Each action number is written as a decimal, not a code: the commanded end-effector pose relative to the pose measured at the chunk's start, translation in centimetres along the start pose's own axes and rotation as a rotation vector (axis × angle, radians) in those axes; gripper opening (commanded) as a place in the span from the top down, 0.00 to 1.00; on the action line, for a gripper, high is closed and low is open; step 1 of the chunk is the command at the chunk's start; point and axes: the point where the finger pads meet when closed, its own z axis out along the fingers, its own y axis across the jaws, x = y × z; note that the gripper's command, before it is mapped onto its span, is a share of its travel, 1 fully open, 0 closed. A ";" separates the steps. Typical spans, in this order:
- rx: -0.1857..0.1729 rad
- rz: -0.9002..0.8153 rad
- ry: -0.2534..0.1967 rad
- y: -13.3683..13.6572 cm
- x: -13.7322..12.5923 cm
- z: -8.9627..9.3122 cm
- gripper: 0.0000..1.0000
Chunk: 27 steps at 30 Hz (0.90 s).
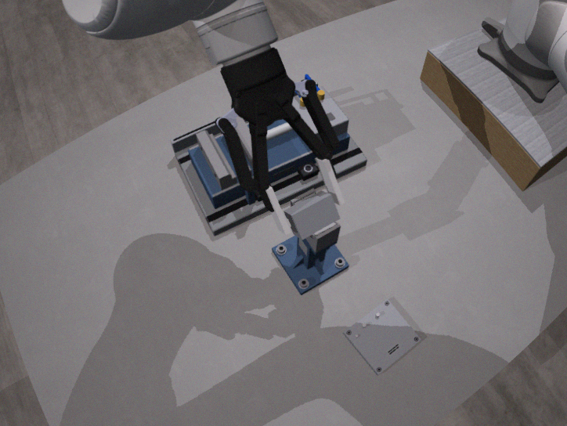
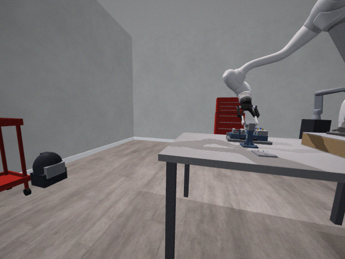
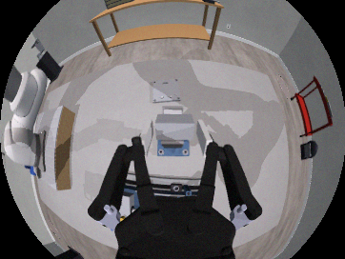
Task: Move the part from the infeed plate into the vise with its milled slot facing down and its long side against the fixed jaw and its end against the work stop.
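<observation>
The part (image 1: 311,211) (image 2: 250,126) (image 3: 172,129), a grey block, lies in the V-block, which stands on a blue base (image 1: 291,270) in front of the vise. My gripper (image 1: 312,214) (image 2: 249,122) (image 3: 174,126) is open and points down at the part. One white fingertip stands on each side of the block's top, and neither presses on it. The blue vise (image 1: 224,176) (image 2: 235,135) is open behind the V-block, with its air cylinder at the far right end. The grey infeed plate (image 1: 387,341) (image 2: 263,153) (image 3: 165,91) lies bare nearer the table's front.
The robot's wooden-sided pedestal (image 1: 481,114) (image 2: 320,143) stands at the table's right. A black knob (image 1: 308,171) sits on the vise's near rail. Off the table are a red cabinet (image 2: 225,116) and a red cart (image 2: 11,155).
</observation>
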 end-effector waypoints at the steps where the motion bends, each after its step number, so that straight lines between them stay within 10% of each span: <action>1: -0.001 -0.002 -0.018 0.0 0.2 0.0 0.49; 27: -0.001 -0.002 -0.177 0.0 0.6 0.0 0.49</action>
